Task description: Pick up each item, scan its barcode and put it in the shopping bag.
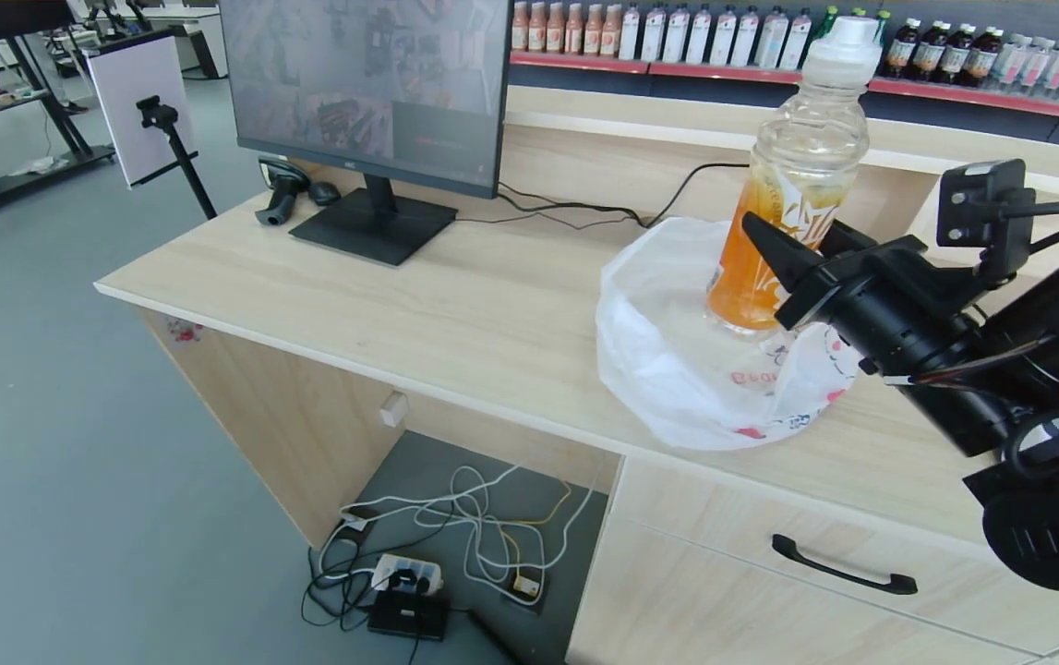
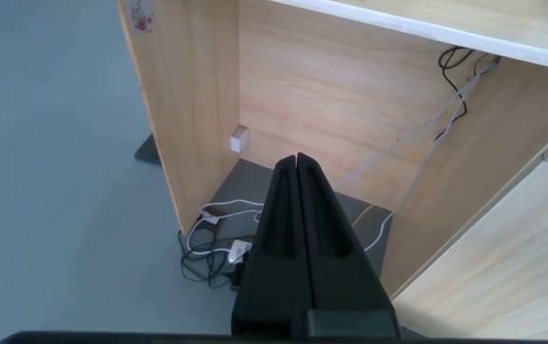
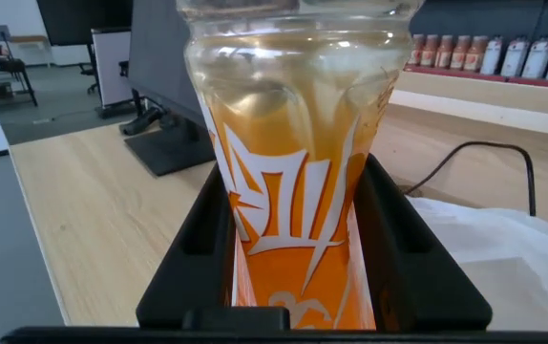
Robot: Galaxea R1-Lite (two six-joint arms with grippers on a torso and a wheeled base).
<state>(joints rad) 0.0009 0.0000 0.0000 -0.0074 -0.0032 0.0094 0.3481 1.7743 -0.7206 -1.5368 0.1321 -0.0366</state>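
A clear bottle of orange drink with a white cap stands upright at the mouth of the white plastic shopping bag, which lies crumpled on the wooden counter. My right gripper is shut on the bottle's lower half. In the right wrist view the bottle sits between the two black fingers. I cannot tell whether its base rests on the bag. My left gripper is shut with nothing in it, hanging low beside the counter, over the floor and cables.
A monitor stands at the counter's back left, with a handheld barcode scanner and a mouse beside it. Cables run behind the bag. A drawer with a black handle is below. Shelves of bottles line the back.
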